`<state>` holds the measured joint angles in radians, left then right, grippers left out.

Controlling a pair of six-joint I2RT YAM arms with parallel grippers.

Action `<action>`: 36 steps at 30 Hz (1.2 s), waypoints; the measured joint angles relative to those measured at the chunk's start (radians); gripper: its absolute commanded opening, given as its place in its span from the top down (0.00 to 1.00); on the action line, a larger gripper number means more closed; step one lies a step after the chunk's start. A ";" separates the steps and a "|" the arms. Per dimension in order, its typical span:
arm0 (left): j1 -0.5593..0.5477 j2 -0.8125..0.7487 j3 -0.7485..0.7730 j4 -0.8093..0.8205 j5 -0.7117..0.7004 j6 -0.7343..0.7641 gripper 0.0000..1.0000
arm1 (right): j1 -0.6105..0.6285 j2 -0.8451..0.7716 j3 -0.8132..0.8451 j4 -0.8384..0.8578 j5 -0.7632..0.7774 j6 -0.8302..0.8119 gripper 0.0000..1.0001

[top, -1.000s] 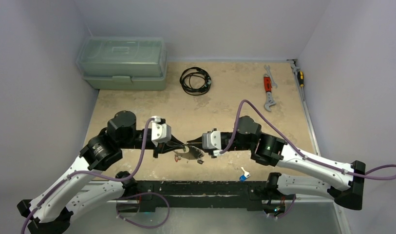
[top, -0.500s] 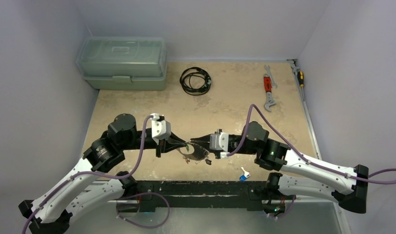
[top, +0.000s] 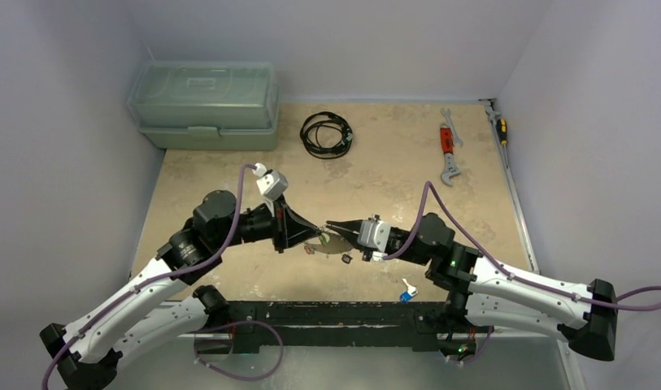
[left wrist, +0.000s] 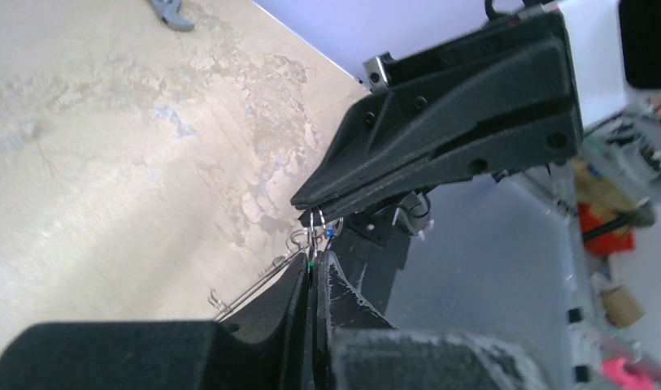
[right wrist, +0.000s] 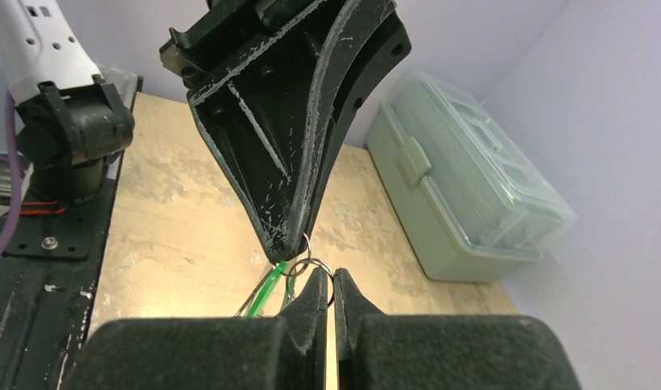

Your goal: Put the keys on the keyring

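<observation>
Left claw (top: 315, 236) and right claw (top: 330, 225) pinch 1 keyring (left wrist: 258, 282) together.

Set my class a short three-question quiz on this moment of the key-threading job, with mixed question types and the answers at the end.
1. True or false: the blue-headed key lies on the table, apart from both grippers.
2. Where are the left gripper and right gripper? A) over the toolbox B) tip to tip, mid-table C) beside the wrench
3. Fill the gap: in the right wrist view, the right fingers pinch a thin wire ____, and a green piece hangs at the tip of the left fingers.
Key: 1 true; 2 B; 3 ring.
</observation>
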<state>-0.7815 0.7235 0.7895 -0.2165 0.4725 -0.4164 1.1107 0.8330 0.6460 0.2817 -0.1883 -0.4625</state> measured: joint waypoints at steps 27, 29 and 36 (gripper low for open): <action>-0.003 0.051 -0.014 -0.105 -0.267 -0.572 1.00 | 0.168 0.056 -0.111 0.207 0.330 -0.105 1.00; -0.003 0.051 -0.009 -0.114 -0.268 -0.570 1.00 | 0.170 0.058 -0.112 0.215 0.333 -0.106 1.00; -0.003 0.065 0.026 -0.167 -0.289 -0.557 1.00 | 0.174 0.066 -0.114 0.237 0.354 -0.108 1.00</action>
<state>-0.7841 0.7887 0.8150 -0.3836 0.1837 -0.9730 1.2850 0.8993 0.5316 0.5186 0.1661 -0.5709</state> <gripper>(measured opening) 0.021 0.008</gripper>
